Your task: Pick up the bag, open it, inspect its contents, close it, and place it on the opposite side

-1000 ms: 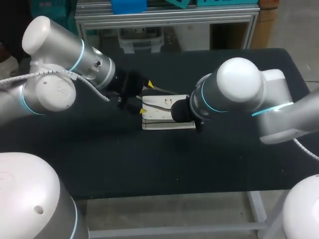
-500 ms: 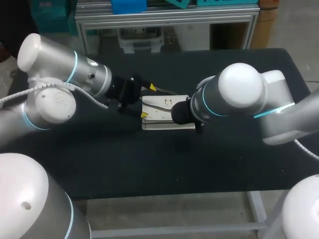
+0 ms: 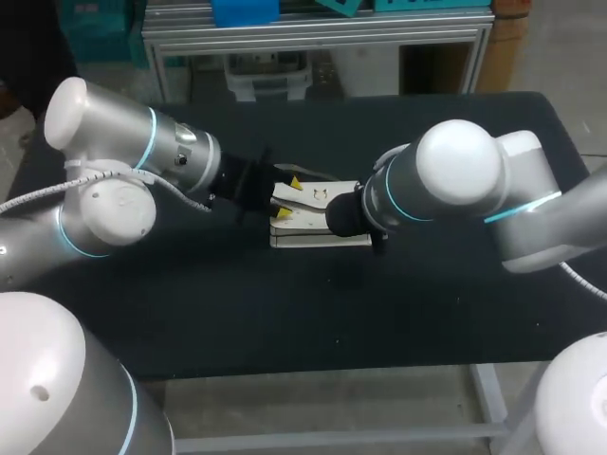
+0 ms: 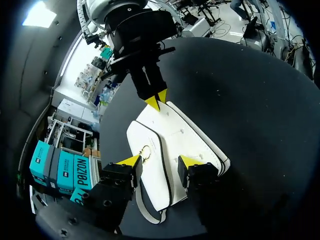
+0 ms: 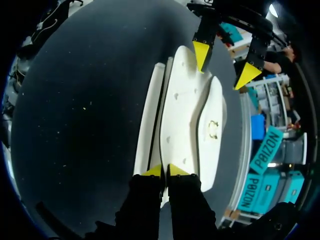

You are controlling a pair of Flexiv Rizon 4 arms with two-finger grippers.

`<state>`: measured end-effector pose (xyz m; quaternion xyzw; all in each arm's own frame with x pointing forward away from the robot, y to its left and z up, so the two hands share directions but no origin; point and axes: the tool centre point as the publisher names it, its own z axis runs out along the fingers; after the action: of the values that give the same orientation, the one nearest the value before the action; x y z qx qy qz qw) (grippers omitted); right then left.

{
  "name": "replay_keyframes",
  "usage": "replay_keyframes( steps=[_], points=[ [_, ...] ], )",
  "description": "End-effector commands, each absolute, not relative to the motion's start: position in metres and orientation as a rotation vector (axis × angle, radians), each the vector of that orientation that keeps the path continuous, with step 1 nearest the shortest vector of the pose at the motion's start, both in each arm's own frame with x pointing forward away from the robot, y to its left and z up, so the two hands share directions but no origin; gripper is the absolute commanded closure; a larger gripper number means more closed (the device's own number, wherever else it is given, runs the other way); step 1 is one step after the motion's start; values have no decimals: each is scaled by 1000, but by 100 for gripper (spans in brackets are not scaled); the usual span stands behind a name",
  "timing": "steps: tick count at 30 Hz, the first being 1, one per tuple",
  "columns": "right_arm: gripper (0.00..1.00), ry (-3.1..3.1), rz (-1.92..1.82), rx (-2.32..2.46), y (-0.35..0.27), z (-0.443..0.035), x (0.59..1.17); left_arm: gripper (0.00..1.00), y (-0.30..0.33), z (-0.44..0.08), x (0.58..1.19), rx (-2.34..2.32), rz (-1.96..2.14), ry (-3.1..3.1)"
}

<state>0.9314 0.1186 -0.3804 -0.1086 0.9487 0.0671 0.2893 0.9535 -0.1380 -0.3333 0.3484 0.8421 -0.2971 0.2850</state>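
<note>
Lying flat, the bag (image 3: 308, 225) is pinched by right claw (image 5: 165, 171), beneath left claw (image 4: 160, 161).

Head camera: fixed, high and behind the robot, tilted down on the worktop (image 3: 285, 313). It stands far off and takes in nearly the whole dark top, with the left arm (image 3: 114, 180) and right arm (image 3: 465, 185) entering from the sides.

Left wrist camera: rides the left arm and looks out along the left tool (image 4: 160, 161). Very close, slanting down over the bag (image 4: 172, 142), facing the right tool (image 4: 155, 99) across it.

Right wrist camera: same mounting on the right arm, low and close behind the right tool, facing the opposite way.

Shared ground: all three see the bag and the worktop round it. Each wrist view catches the other arm's tool.
</note>
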Motion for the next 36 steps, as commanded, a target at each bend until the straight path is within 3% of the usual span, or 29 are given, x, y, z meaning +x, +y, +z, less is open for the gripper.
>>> replay_keyframes(
  steps=[1,18,22,25,36],
  points=[
    [100,2523,182,-288,119,-385,930,53,-143,-346,958,963,-816,2218],
    [100,2523,182,-288,119,-385,930,58,-160,-360,965,1071,-747,2099],
    [100,2523,182,-288,119,-385,930,73,-165,-360,974,1031,-735,2127],
    [100,2523,182,-288,119,-385,930,100,-167,-358,981,971,-727,2160],
    [100,2523,182,-288,119,-385,930,100,-151,-316,994,791,-908,2319]
  ],
)
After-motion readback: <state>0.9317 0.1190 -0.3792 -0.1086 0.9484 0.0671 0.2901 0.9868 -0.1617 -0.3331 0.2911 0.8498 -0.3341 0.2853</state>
